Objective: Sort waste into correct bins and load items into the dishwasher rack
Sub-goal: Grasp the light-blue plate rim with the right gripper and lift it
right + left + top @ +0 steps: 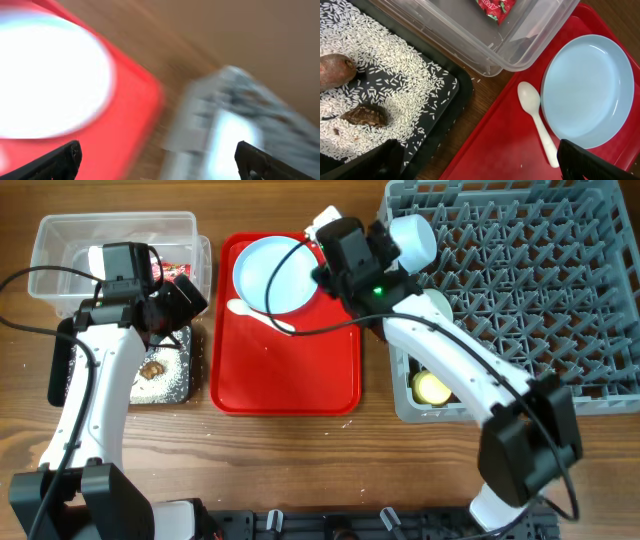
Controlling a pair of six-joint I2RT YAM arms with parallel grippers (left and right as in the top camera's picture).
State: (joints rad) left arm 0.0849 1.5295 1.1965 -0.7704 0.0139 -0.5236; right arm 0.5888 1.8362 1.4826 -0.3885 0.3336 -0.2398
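Note:
The pale blue plate (270,275) and white spoon (255,315) lie on the flat red tray (290,375); both show in the left wrist view, the plate (587,90) and the spoon (537,117). The clear tub (110,235) holds the red wrapper (495,7). The black tray (447,107) holds rice (395,75), the carrot-like root (335,70) and the brown lump (365,114). A pale bowl (415,240) and the yellow cup (432,388) sit in the grey rack (540,290). My left gripper (480,167) is open and empty between the black tray and red tray. My right gripper (160,162) is open and empty; its view is blurred.
In the overhead view my right arm (450,360) crosses the rack's left side, with the right gripper (330,250) above the gap between plate and rack. My left gripper (190,295) hangs by the tub's right end. Bare wood surrounds the containers.

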